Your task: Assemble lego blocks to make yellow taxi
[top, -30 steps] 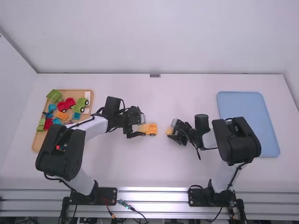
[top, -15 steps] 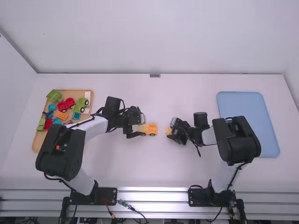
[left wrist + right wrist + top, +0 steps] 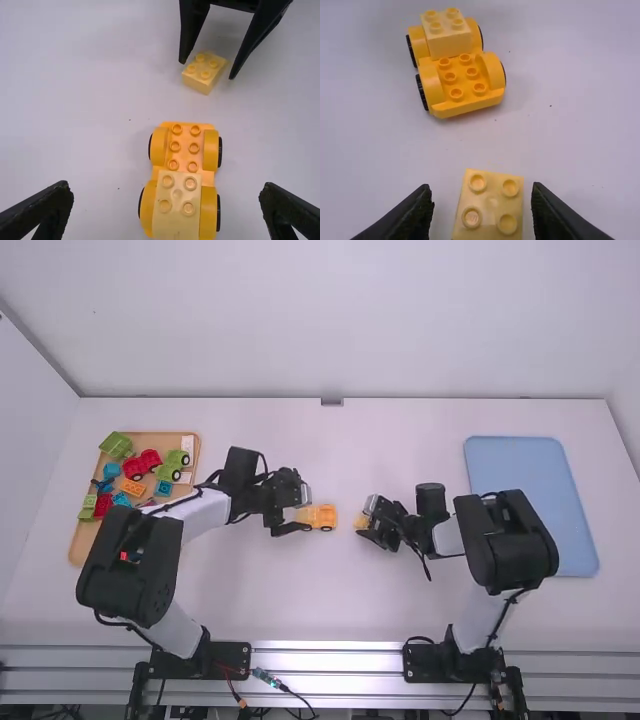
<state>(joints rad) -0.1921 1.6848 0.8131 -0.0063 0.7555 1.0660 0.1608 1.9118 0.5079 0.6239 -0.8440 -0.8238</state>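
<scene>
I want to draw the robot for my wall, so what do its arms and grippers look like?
The left arm and right arm are white with chunky black joints and thin black cables. The left gripper and right gripper are black, each with two fingers that get narrower toward the tips.

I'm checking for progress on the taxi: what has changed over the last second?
The right gripper nudged slightly away from the arm bases, then partly back. Nothing was visibly gripped or released. The left gripper, the wheeled car and the loose yellow block stayed put.
</scene>
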